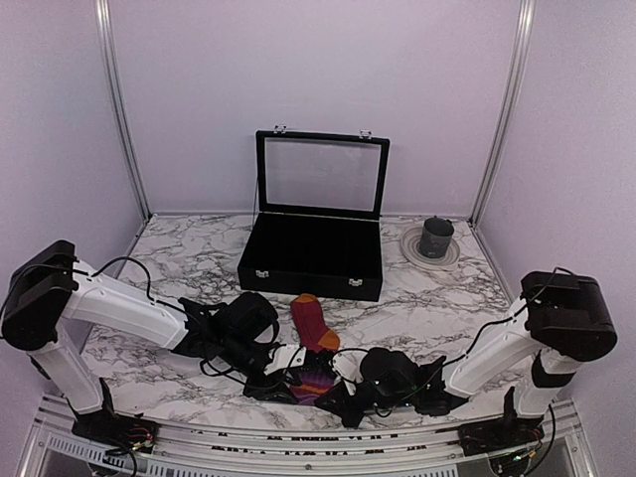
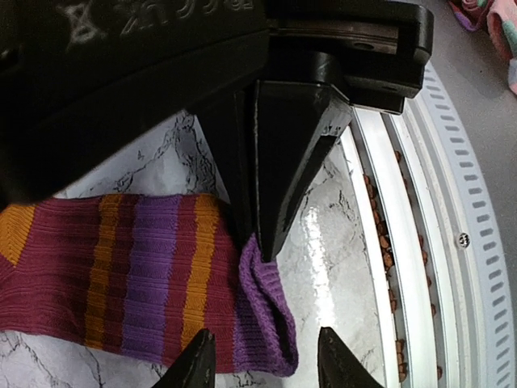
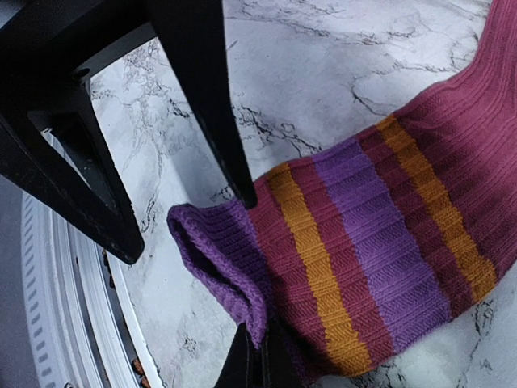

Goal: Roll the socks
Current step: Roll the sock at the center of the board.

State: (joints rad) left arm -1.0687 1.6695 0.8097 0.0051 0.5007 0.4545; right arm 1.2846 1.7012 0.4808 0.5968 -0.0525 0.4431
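While right end effector clamps purple cuff of striped sock | left end effector: jaws apart, straddling that cuff

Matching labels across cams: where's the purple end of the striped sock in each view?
Top external: purple end at bottom centre, the near tip of the sock.
Left wrist: lower centre, the sock's right-hand tip.
Right wrist: lower left, the sock's left-hand tip.
Shared landmark: the marble tabletop under it. Both wrist views also show the orange stripe just inboard of the purple end.
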